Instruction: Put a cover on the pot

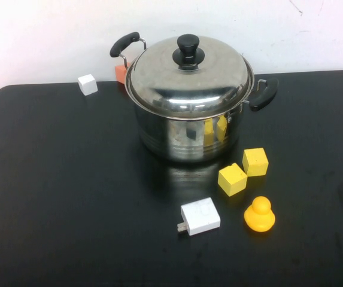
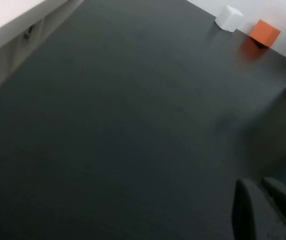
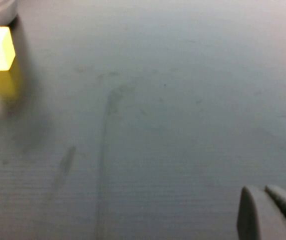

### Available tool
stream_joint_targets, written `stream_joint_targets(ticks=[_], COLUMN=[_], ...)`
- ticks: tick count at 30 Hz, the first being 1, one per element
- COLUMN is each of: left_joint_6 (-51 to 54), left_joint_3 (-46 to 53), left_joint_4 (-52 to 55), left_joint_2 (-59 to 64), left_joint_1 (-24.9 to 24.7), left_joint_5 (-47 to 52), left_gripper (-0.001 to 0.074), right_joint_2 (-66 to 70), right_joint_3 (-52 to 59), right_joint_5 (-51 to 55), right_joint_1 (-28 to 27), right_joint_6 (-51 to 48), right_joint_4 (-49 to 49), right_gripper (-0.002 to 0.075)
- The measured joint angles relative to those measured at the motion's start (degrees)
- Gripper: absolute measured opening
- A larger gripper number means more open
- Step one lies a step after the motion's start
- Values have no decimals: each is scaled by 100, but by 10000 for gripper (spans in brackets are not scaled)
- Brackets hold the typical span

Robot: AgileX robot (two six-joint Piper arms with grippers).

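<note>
Left end effector (image 2: 265, 210) shows only in its own wrist view, as two dark fingers lying close together with no gap visible and nothing between them, held over bare black tabletop (image 2: 123, 125); neither arm appears in the high view. Right end effector (image 3: 270, 212) presents likewise in its wrist view: two grey fingers pressed side by side, clenched on nothing, above bare tabletop. Pot (image 1: 186, 134) stands upright toward the rear centre of the tabletop, its two black loop handles projecting to the rear left and to the right. Lid (image 1: 189, 81) with black knob (image 1: 188, 51) sits on the pot's rim, covering the opening; it appears seated level. White cube (image 1: 87, 84) lies well apart at the rear left edge, and an orange cube (image 1: 121, 73) sits just behind the pot's left handle. Two yellow cubes, one (image 1: 255, 161) and another (image 1: 232, 179), rest near the pot's front right, close to each other. White charger block (image 1: 200, 216) and yellow duck (image 1: 259, 214) lie further forward, apart from one another.
</note>
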Motion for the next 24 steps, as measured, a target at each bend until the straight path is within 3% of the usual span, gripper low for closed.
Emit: stream_joint_targets(ticks=[5, 13, 24], left_joint_6=[100, 1484, 1675], left_joint_3=[0, 0, 0], left_joint_4=[-10, -448, -498], left_joint_2=[-9, -9, -9], left_joint_1=[0, 0, 0], left_joint_5=[13, 3, 3], left_gripper=[-1, -1, -1], right_joint_2=[0, 0, 0], right_joint_3=[0, 0, 0], right_joint_5=[0, 0, 0], right_joint_1=[0, 0, 0], right_joint_6=[0, 0, 0], right_joint_4=[0, 0, 0], right_gripper=[-2, -2, -2])
